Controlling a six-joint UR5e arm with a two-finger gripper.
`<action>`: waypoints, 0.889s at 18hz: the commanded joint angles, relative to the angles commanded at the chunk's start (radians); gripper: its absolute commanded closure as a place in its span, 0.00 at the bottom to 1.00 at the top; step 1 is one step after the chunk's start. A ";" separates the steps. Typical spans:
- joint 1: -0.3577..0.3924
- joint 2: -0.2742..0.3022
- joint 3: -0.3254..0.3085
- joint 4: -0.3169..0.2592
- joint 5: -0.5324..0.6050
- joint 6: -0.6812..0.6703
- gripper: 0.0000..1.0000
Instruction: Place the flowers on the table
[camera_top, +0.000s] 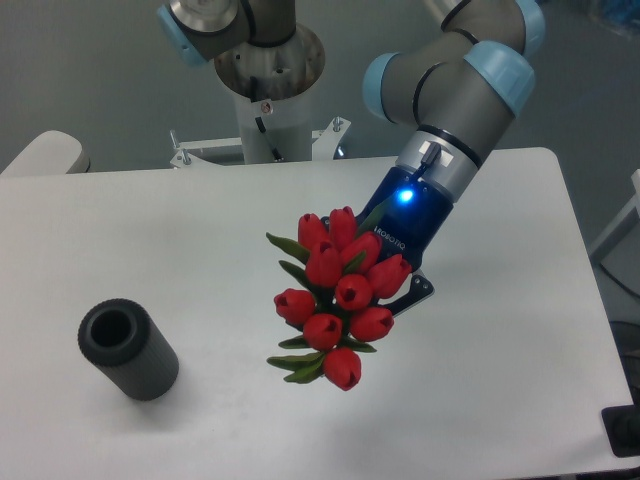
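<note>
Gripper: the two-finger gripper is seen at the end of the arm, over the middle of the table; its fingers are mostly hidden behind the blooms, and the bunch is held by them.
Gripper body: a dark housing with a lit blue light is seen, tilted down toward the lower left.
Flowers: the red tulips are gathered in a bunch with green leaves, blooms turned toward the camera; the stems are hidden from view.
Contact with tabletop: the bunch is held in the air and does not touch the surface.
Table: the white tabletop is spread beneath the bunch.
Cylinder: a dark grey ribbed cylinder is seen standing at the lower left, well apart from the tulips.
</note>
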 joint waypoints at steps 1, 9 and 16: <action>-0.002 0.000 -0.002 0.000 0.009 0.000 0.60; 0.000 0.011 -0.003 -0.002 0.058 -0.002 0.60; -0.009 0.055 -0.043 -0.005 0.302 0.096 0.60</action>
